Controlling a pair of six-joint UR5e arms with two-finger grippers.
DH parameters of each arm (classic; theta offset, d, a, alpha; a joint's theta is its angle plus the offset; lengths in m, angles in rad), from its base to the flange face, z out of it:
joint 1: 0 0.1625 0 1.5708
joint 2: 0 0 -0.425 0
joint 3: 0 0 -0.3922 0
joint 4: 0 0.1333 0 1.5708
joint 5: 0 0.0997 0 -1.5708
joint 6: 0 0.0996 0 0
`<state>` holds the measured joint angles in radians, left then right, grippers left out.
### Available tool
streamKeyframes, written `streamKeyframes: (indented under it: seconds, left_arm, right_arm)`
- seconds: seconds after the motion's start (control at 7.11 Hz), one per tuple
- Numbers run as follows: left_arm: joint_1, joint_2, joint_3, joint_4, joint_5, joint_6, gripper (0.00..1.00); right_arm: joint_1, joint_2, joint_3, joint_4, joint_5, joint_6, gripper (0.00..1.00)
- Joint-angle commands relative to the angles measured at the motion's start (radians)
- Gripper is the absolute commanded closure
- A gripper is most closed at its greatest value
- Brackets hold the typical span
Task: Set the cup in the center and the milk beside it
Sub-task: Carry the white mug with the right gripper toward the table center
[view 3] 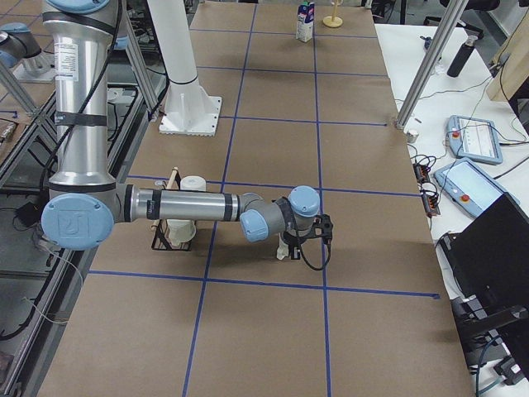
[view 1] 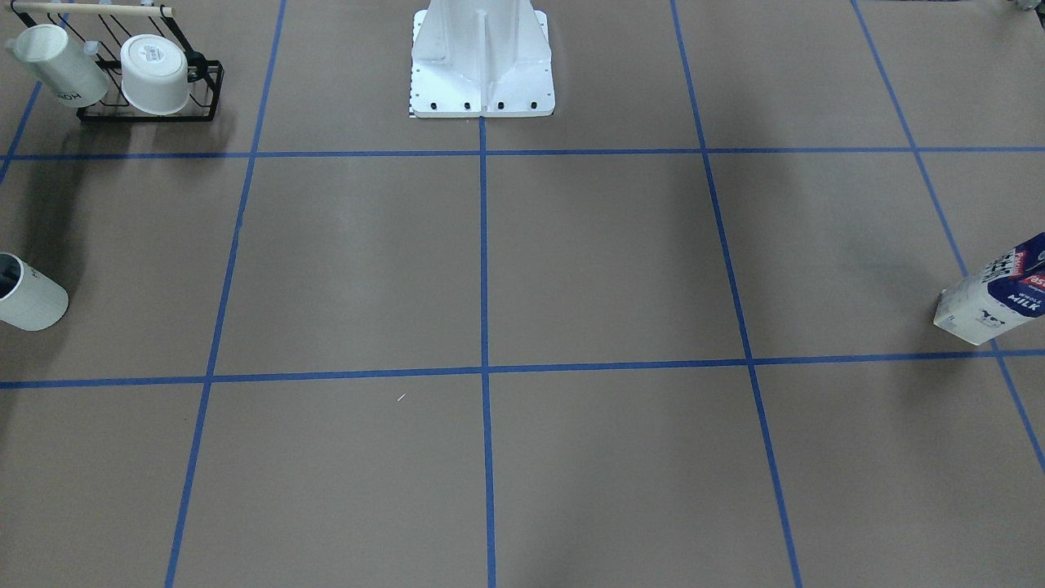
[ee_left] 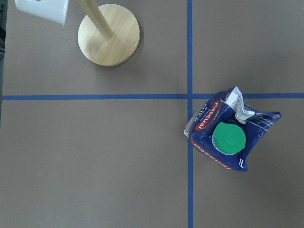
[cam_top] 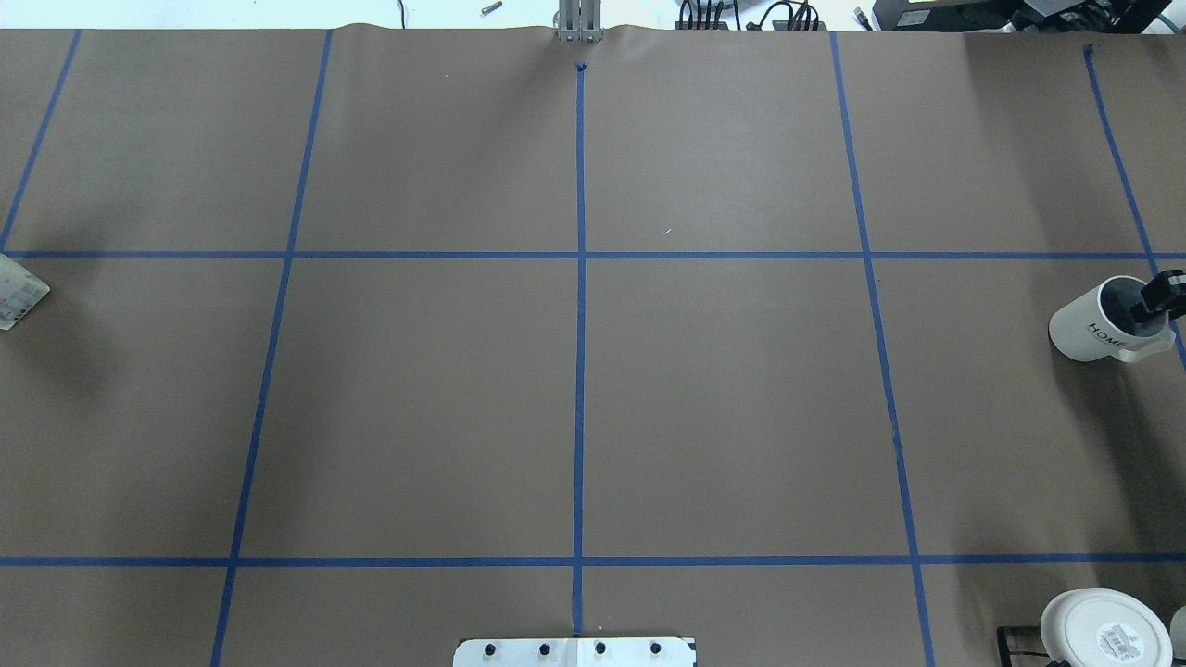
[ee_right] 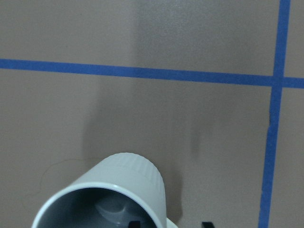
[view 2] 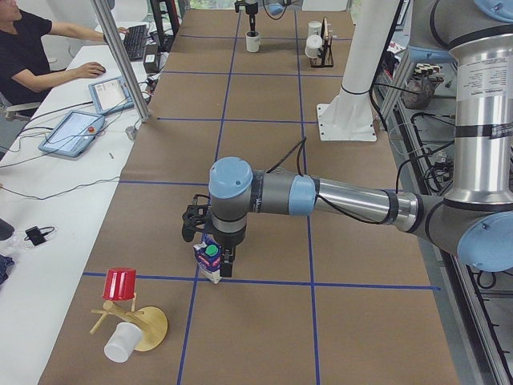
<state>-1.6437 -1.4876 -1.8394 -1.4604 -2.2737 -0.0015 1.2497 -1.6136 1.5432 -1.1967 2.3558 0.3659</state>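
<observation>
Watch the lift: a thin pinch at the rim could let the cup [cam_top: 1098, 324] tilt or slip. It is a white mug, grey inside, upright at the table's right end. The right gripper [ee_right: 170, 223] is at its rim, and it is still closing. The milk [ee_left: 230, 135], navy-and-white with a green cap, stands at the left end beneath the left gripper [view 2: 207, 237], whose opening cannot be told.

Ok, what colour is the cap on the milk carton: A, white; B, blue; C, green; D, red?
C: the left wrist view looks down on the milk carton, and its round cap is green.
</observation>
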Motion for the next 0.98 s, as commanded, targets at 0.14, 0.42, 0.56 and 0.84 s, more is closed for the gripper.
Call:
streamKeyframes:
  seconds: [0.14, 0.42, 0.56, 0.84]
  left_arm:
    - [0.001, 0.003, 0.003, 0.000, -0.001, 0.000, 0.02]
    - [0.001, 0.001, 0.002, 0.000, -0.003, 0.000, 0.02]
    - [0.001, 0.001, 0.003, 0.000, -0.038, 0.000, 0.02]
    - [0.001, -0.006, 0.009, 0.003, -0.089, -0.002, 0.02]
  right_arm:
    - [0.014, 0.009, 0.062, -0.013, 0.122, 0.013, 1.00]
    - [0.137, 0.151, 0.096, -0.148, 0.273, 0.086, 1.00]
    - [0.132, 0.264, 0.101, -0.276, 0.263, 0.109, 1.00]
    - [0.014, 0.563, 0.049, -0.514, 0.089, 0.128, 1.00]
